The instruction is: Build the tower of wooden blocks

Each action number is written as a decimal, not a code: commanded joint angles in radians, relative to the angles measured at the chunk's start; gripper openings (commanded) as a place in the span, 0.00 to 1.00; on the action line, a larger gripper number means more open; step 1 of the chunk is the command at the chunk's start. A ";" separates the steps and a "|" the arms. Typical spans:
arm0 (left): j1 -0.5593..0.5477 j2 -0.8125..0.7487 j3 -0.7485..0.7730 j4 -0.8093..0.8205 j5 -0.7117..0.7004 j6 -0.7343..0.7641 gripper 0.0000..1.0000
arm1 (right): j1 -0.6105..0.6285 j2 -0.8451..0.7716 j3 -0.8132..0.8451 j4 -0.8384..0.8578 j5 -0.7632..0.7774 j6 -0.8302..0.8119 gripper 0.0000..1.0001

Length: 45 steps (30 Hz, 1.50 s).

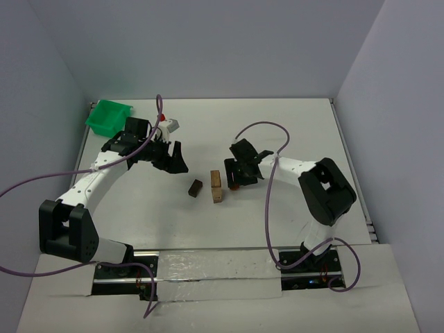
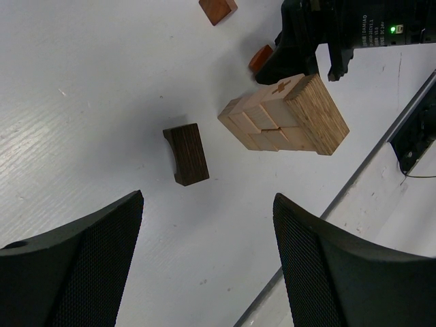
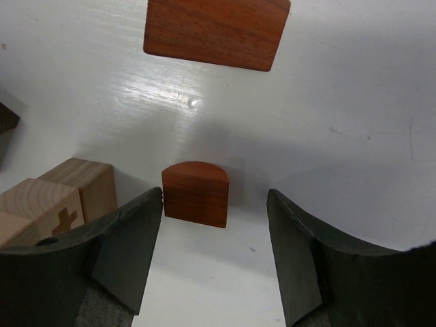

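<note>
Blocks: tan stack [image 1: 217, 186] mid-scene, dark block [image 1: 194, 187] just left of it. Left gripper [image 1: 170, 158] wide, empty, hovering far-left of both. Right gripper [image 3: 214, 225] low, just right of the stack, jaws part open around small red block [image 3: 197, 193] — gap on one side, not clamped. Bigger red block [image 3: 214, 30] lies beyond.
</note>
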 commanded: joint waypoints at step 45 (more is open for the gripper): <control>0.033 -0.534 -0.130 0.520 0.317 -0.217 0.71 | -0.405 -0.555 -0.156 1.141 -1.193 0.952 0.00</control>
